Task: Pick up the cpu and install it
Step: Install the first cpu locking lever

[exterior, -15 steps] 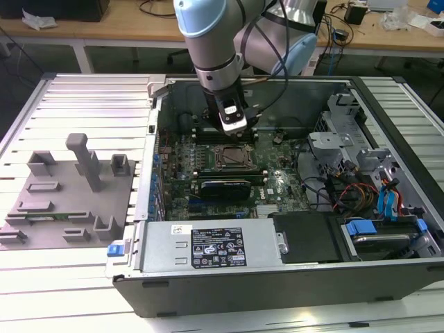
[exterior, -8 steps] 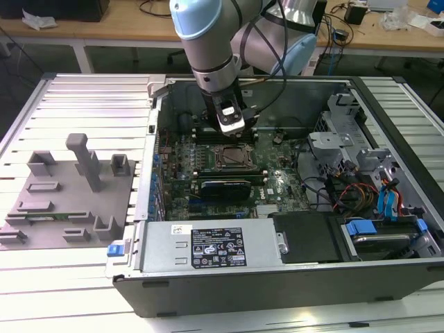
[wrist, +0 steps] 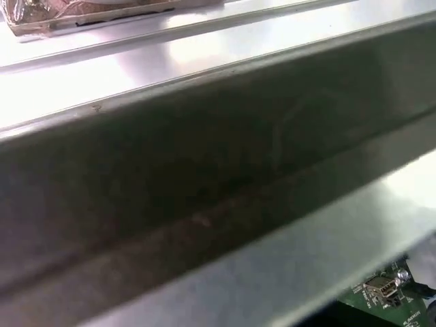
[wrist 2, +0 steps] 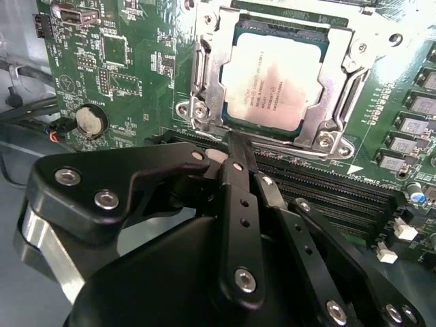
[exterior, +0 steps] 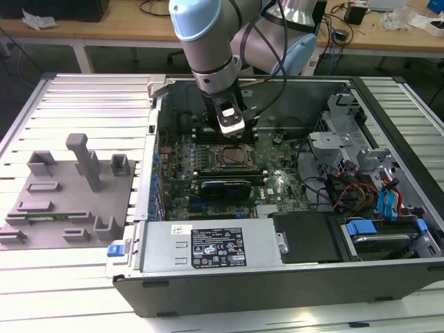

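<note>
The cpu [wrist 2: 276, 71], a pale silver square chip, lies flat inside the metal-framed socket [wrist 2: 204, 75] on the green motherboard [wrist 2: 129, 68]; the frame stands around it. My gripper [wrist 2: 236, 139] sits just beside the socket's near edge, its black fingers pressed together with nothing between them. The fingertips are at the frame's rim, apart from the chip. In the exterior view the gripper [exterior: 232, 132] hangs inside the open computer case [exterior: 208, 291], right above the socket [exterior: 232, 158].
Black memory slots [wrist 2: 327, 187] run alongside the socket. A grey fixture tray [exterior: 69, 194] lies on the exterior view's left, outside the case. The power supply [exterior: 208, 246], loose cables [exterior: 347, 191] and drive cage [exterior: 388, 229] crowd the case. A metal case wall [wrist: 218, 191] looms close.
</note>
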`<state>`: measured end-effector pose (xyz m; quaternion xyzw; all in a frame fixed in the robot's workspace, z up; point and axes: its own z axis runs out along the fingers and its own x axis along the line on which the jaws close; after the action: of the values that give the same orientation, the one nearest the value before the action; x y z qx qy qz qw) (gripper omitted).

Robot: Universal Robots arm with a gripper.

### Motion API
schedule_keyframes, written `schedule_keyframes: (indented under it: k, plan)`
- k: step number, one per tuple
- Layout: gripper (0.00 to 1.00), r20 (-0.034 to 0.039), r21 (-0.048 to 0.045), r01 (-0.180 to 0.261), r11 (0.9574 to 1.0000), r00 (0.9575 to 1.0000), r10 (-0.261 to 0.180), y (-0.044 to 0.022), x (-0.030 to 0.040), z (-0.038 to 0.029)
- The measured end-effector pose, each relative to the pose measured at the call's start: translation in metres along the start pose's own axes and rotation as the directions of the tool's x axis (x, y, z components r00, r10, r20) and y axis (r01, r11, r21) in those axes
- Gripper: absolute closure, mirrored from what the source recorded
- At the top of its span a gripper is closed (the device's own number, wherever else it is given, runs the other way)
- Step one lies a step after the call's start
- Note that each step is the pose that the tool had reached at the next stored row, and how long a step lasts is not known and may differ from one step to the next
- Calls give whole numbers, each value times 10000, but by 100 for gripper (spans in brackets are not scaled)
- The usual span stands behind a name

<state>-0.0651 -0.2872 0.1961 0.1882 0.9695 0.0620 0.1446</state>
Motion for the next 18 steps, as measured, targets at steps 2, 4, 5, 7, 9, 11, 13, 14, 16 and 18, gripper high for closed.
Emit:
schedule_keyframes:
  k: [2,4,5,7,9,11,13,14,16,18]
  plan:
    - [89,10,-14,-1,10000,10000,1,2,-4,15]
    - [89,14,-7,2,10000,10000,-2,2,-8,19]
    - [89,16,-8,0,10000,10000,0,6,-18,24]
    - [89,17,-9,0,10000,10000,0,15,-40,32]
    - [89,17,-9,1,10000,10000,-1,30,-78,45]
    - [89,18,-9,0,10000,10000,0,39,-101,53]
    - [89,17,-10,1,10000,10000,-1,44,-115,58]
    - [89,17,-7,1,10000,10000,-1,45,-116,55]
    - [89,17,-10,-1,10000,10000,1,57,-134,-10]
    - [89,17,-7,1,10000,10000,-1,76,-163,-116]
